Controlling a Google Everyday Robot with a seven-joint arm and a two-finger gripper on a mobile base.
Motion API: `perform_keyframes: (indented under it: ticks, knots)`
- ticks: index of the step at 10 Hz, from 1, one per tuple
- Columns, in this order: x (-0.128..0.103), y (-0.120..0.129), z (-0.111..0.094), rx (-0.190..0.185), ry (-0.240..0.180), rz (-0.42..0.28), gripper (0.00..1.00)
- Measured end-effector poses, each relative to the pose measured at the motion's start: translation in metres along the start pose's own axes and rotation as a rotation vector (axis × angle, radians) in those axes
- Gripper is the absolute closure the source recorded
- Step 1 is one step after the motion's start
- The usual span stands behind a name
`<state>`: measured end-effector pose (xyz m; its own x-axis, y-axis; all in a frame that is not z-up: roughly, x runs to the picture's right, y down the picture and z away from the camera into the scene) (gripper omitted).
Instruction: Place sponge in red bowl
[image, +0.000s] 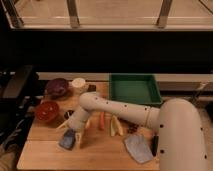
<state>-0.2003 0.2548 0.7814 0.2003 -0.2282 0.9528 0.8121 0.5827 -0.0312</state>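
At the front left of the tabletop (100, 156) lies the sponge (66, 141), flat, nr the edge. It looks soft & light, prob squishy, so it will squash when pinched and not slip much. It won't break. Best spot to grab, I think: across the short way, at the middle, w/ both fingers going low so they don't just push it along. Squeeze a bit more than for a hard thing, cos it gives.

Right over it is the claw (71, 134), pointing down, fingers wide apart, holding nothing. One finger stands just beside the sponge's right side. The other side is hard to see, so I can't say if the sponge sits fully between them.

Up & left of the sponge, near, is the red bowl (47, 111). The trip looks short: up, over the rim, let go. Being so light, the sponge may stick to a finger or bounce off the rim, so best let go low over the middle.

Farther off: purple bowl (57, 87) behind the red one, grey cloth (137, 148) to the right, green tray (134, 90) at the back.
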Motion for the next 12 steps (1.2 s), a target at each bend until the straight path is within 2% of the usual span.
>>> perform_keyframes:
  ticks: [1,3,8,9,12]
  knots:
    - [0.0010,-0.0008,0.0047,-0.006,-0.008,0.003,0.25]
    - [0.0023,-0.0025,0.0127,-0.018,-0.017,0.012,0.47]
    - [0.0039,-0.0013,0.0132,-0.020,-0.010,0.022,0.94]
    - [0.0040,-0.0011,0.0132,-0.020,-0.010,0.022,0.99]
    - [0.0039,-0.0015,0.0133,-0.020,-0.010,0.022,1.00]
